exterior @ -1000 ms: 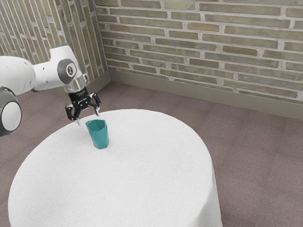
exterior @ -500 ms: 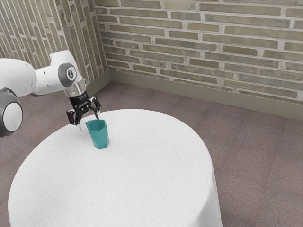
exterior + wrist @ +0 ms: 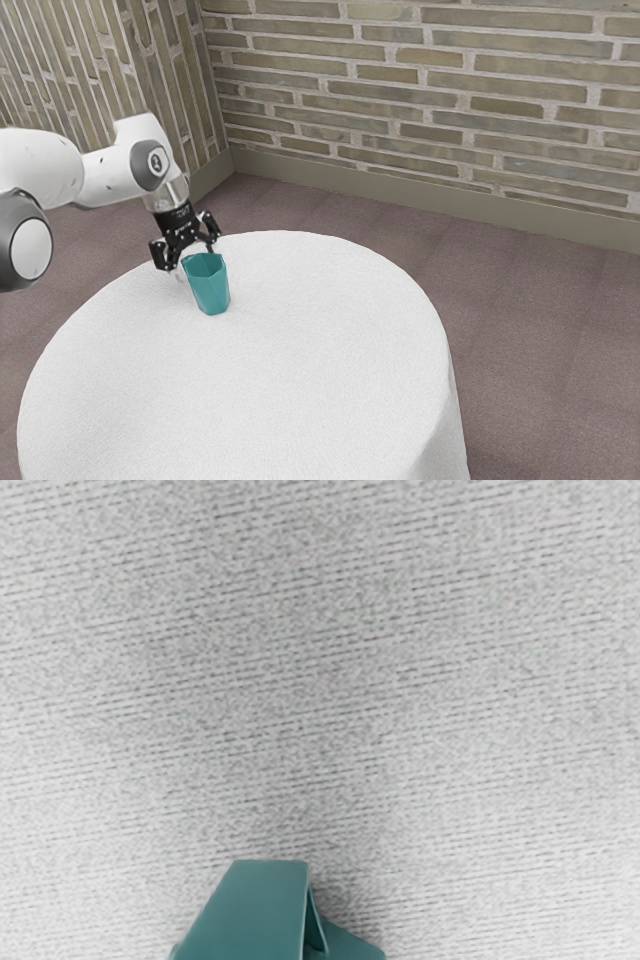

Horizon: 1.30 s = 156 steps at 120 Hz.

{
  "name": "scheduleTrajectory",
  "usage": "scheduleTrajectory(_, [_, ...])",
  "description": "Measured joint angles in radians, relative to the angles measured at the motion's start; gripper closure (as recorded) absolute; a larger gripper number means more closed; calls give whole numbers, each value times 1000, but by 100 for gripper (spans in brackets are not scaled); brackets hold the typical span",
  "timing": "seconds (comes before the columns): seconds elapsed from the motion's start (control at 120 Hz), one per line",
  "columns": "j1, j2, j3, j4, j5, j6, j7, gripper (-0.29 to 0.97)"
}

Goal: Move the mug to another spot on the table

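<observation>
A teal mug point(image 3: 207, 282) stands upright on the round white table point(image 3: 300, 380), toward its far left part in the exterior view. My black gripper point(image 3: 186, 258) hangs open just behind the mug's rim, its fingers spread to either side and touching nothing that I can make out. In the wrist view the mug's teal edge point(image 3: 262, 918) pokes in close under my hand, with the white cloth point(image 3: 320, 680) beyond it.
The tablecloth spreads wide to the exterior view's right and toward the front of the mug. A brick wall point(image 3: 430, 90) runs behind the table, with brown floor point(image 3: 540, 300) around it.
My hand has dropped lower and shifted slightly toward the exterior view's right, closing in on the mug's rim. The mug has stayed put.
</observation>
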Motion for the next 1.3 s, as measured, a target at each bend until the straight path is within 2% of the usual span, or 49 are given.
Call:
scheduleTrajectory(0.717, [-1,16,0,-3,-43,7,-31,0])
scheduleTrajectory(1.042, [-3,16,0,-3,-47,9,-28,25])
scheduleTrajectory(1.3, [-3,15,0,-3,-48,9,-26,38])
